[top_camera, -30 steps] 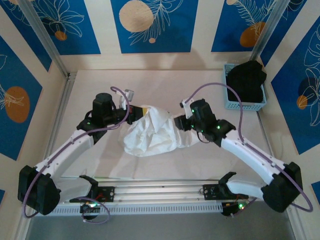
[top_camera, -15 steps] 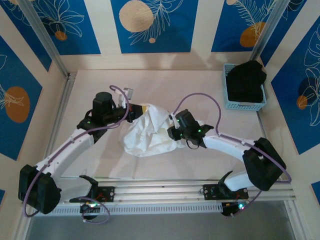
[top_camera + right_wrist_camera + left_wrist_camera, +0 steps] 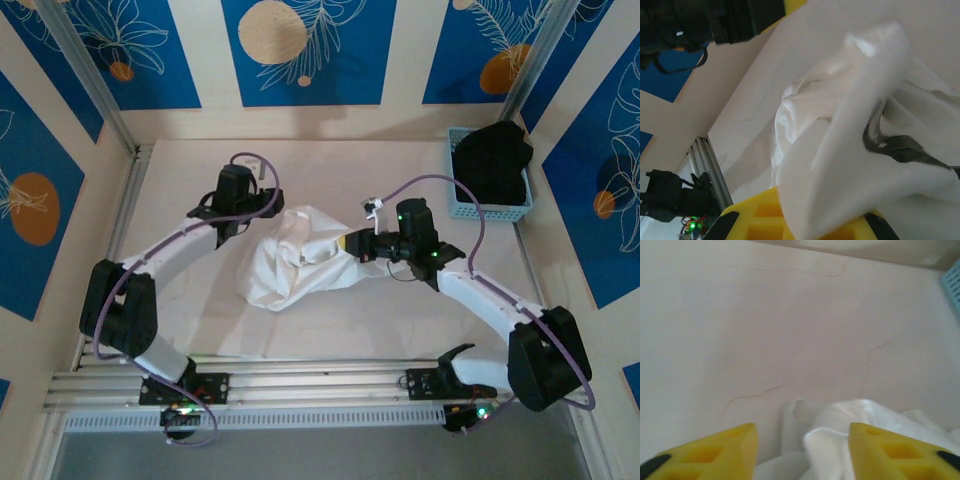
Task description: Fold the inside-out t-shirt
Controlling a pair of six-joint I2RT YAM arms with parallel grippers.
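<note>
Right wrist: t-shirt [image 3: 840, 150] pinched between right fingers [image 3: 755, 220], left fingers [image 3: 715, 450] parted over it.

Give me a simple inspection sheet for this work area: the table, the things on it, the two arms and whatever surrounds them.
Surface: pale table, faint hairline marks.
Job's things: white t-shirt, crumpled in a heap mid-table, not folded.
Clutter: blue basket at the far right corner, black garment in it.
End effectors: left end effector open above the shirt's edge; right end effector shut on the shirt's cloth.
Cables: purple cables loop along both arms, off the shirt.
Surroundings: blue patterned wall panels.
</note>
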